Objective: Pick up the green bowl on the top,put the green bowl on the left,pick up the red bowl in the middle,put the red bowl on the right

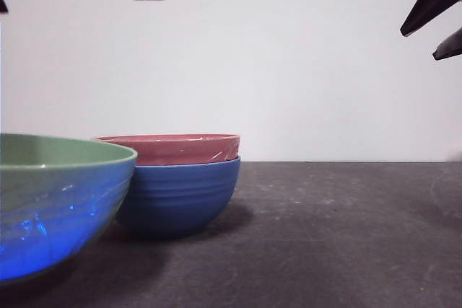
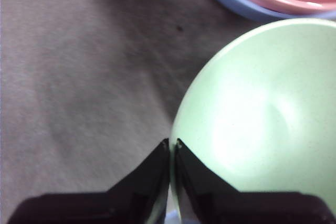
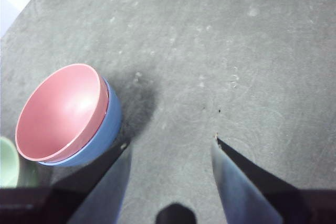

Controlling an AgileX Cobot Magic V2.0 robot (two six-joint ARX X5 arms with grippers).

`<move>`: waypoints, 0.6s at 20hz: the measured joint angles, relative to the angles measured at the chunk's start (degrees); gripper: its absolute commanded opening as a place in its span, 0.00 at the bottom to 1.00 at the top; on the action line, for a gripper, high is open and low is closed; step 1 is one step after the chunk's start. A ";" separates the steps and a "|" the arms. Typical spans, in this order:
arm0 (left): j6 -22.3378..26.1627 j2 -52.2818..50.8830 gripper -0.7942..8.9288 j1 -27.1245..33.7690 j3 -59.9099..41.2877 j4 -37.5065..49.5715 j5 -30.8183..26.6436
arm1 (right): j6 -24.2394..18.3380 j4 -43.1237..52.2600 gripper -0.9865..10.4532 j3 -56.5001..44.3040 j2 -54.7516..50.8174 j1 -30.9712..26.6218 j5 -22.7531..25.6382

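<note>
The green bowl (image 1: 58, 200), round, glossy and pale green with faint ridges on its outside, is held at or just above the dark grey worktop (image 1: 339, 236) at your near left in the front view, large and cut off by the picture's edge. Its outer wall shows a blue sheen there. In the left wrist view the left claw (image 2: 171, 144) has its two black jaws pinched almost together on the bowl's rim, one jaw outside the wall and one inside; the rim runs between them. I cannot tell from these pictures whether the bowl's base rests fully on the worktop.

The red bowl (image 1: 170, 148), round, glossy and dusty pinkish-red, is nested inside the round, ridged blue bowl (image 1: 177, 196), with only its upper band showing above the blue rim. This pair stands just beside the green bowl, farther from the near edge, toward the worktop's middle.

The right claw (image 3: 170, 142) hangs above bare worktop with its jaws spread wide, holding nothing. You see it as two dark tips at the top right corner of the front view. In its wrist view the stacked pair lies off to one side, apart from the jaws.
</note>
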 measured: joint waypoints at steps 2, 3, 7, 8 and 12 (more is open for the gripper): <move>1.36 0.66 0.07 2.64 -0.79 1.60 0.24 | 0.00 0.02 0.30 0.00 -0.02 0.00 0.00; 2.19 1.31 0.07 3.87 -0.83 1.86 0.39 | 0.00 0.00 0.30 0.00 0.00 0.00 0.00; 5.03 6.10 0.07 8.41 -0.83 4.44 2.40 | 0.00 0.00 0.31 0.00 0.00 0.00 -0.13; 5.29 6.75 0.08 8.70 -0.83 5.20 2.60 | 0.00 0.00 0.31 0.00 -0.02 0.00 -0.17; 5.44 7.43 0.35 8.92 -0.81 5.73 2.38 | -0.02 0.00 0.42 0.00 0.00 1.88 -0.17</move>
